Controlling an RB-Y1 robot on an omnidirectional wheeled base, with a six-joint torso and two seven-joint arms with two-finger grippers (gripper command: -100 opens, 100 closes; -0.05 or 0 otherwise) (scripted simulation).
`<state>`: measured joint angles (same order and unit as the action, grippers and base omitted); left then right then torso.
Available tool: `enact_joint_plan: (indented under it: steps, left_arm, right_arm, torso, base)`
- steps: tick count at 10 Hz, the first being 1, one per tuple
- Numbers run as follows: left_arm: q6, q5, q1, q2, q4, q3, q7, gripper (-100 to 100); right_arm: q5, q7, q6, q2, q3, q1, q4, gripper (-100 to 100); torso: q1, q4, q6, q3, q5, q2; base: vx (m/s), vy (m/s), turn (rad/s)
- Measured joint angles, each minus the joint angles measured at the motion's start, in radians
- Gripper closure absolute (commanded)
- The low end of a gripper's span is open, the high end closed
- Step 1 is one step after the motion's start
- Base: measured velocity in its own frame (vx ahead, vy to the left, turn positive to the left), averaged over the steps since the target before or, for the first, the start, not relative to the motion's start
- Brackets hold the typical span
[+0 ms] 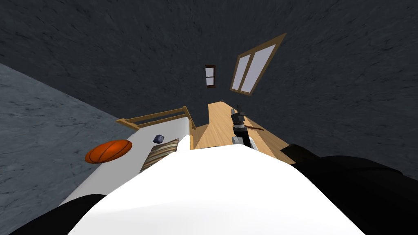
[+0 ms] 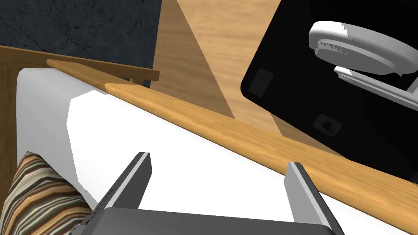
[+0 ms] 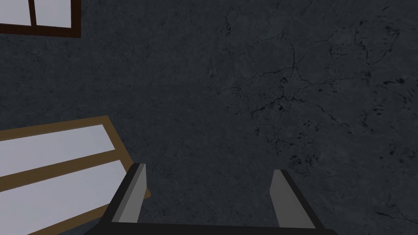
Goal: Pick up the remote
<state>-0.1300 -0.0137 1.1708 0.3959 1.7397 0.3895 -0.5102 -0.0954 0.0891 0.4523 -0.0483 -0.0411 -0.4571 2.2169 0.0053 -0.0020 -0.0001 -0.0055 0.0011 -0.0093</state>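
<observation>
Attention is drawn to the remote (image 1: 158,138), which is taken to be the small dark blue thing lying on the white mattress (image 1: 106,175) of the bed; its shape is too small to be made out with certainty. It is placed between an orange basketball (image 1: 108,151) and a striped pillow (image 1: 161,153), just beside the pillow's far end and near the bed's wooden end frame (image 1: 157,116).

The left gripper (image 2: 219,160) is held over the mattress, close to the wooden side rail (image 2: 228,130). Its two fingers are spread wide with nothing between them, the pillow is seen off to one side, and the remote is not yet reached. The right gripper (image 1: 237,110) is pointed at the dark stone wall, well apart from the bed, and its fingers are likewise spread and empty.

Such a remote is judged to be light and stiff, with a smooth casing that could slip between thin blades. Hold is best taken across its narrower width, near the middle, so that neither end droops. As the bedding is probably soft, the remote may sink or tip if it is pressed from above, so the fingers should be brought down on either side of it. The basketball could be set rolling if it is brushed.
</observation>
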Motion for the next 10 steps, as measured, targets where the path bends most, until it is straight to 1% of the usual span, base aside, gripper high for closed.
enact_joint_plan:
  steps: [1, 2, 3, 4, 5, 6, 7, 8, 9, 10]
  left_arm:
    - [0.012, 0.002, 0.021, 0.009, -0.020, 0.023, -0.014, -100]
    - [0.036, -0.005, 0.019, 0.034, -0.046, 0.045, -0.038, -100]
    - [0.054, -0.008, 0.029, 0.052, -0.072, 0.067, -0.060, -100]
    - [0.050, -0.007, 0.055, 0.066, -0.076, 0.077, -0.070, -100]
    - [0.044, -0.006, 0.066, 0.070, -0.102, 0.095, -0.078, -100]
    - [0.057, -0.009, 0.071, 0.082, -0.112, 0.121, -0.094, -100]
    - [0.063, -0.009, 0.075, 0.086, -0.124, 0.133, -0.104, -100]
    - [0.060, -0.015, 0.084, 0.107, -0.129, 0.147, -0.118, -100]
    - [0.061, -0.014, 0.094, 0.116, -0.140, 0.149, -0.124, -100]
    - [0.062, -0.013, 0.093, 0.124, -0.177, 0.156, -0.130, -100]
  right_arm:
    - [0.000, 0.000, 0.000, 0.000, 0.000, 0.000, 0.000, 0]
    - [0.000, 0.000, 0.000, 0.000, 0.000, 0.000, 0.000, 0]
    - [0.000, 0.000, 0.000, 0.000, 0.000, 0.000, 0.000, 0]
    - [0.000, 0.000, 0.000, 0.000, 0.000, 0.000, 0.000, 0]
    - [0.000, 0.000, 0.000, 0.000, 0.000, 0.000, 0.000, 0]
    - [0.000, 0.000, 0.000, 0.000, 0.000, 0.000, 0.000, 0]
    - [0.000, 0.000, 0.000, 0.000, 0.000, 0.000, 0.000, 0]
    - [0.000, 0.000, 0.000, 0.000, 0.000, 0.000, 0.000, 0]
    - [0.000, 0.000, 0.000, 0.000, 0.000, 0.000, 0.000, 0]
    - [0.000, 0.000, 0.000, 0.000, 0.000, 0.000, 0.000, 0]
  torso:
    - [0.001, 0.000, 0.000, -0.001, 0.000, -0.002]
    - [0.000, -0.001, 0.000, -0.002, 0.000, -0.003]
    - [0.001, -0.001, 0.000, -0.002, 0.000, -0.004]
    - [0.000, -0.001, 0.000, -0.001, 0.000, -0.002]
    - [0.000, 0.000, 0.000, 0.000, 0.000, -0.001]
    - [0.004, -0.001, 0.001, 0.000, -0.004, 0.001]
    - [0.008, -0.003, 0.003, 0.001, -0.009, 0.004]
    - [0.014, -0.006, 0.006, 0.001, -0.015, 0.008]
    - [0.020, -0.007, 0.006, 0.002, -0.016, 0.011]
    - [0.023, -0.006, 0.007, 0.003, -0.015, 0.012]
  base:
    - [0.184, 0.107, -0.152]
    - [0.188, 0.127, -0.129]
    - [0.142, 0.128, -0.040]
    - [0.136, 0.109, -0.079]
    - [0.154, 0.094, -0.101]
    - [0.099, 0.065, -0.045]
    - [0.089, 0.054, -0.077]
    - [0.066, 0.072, -0.050]
    - [0.060, 0.109, -0.092]
    - [0.145, 0.165, -0.162]
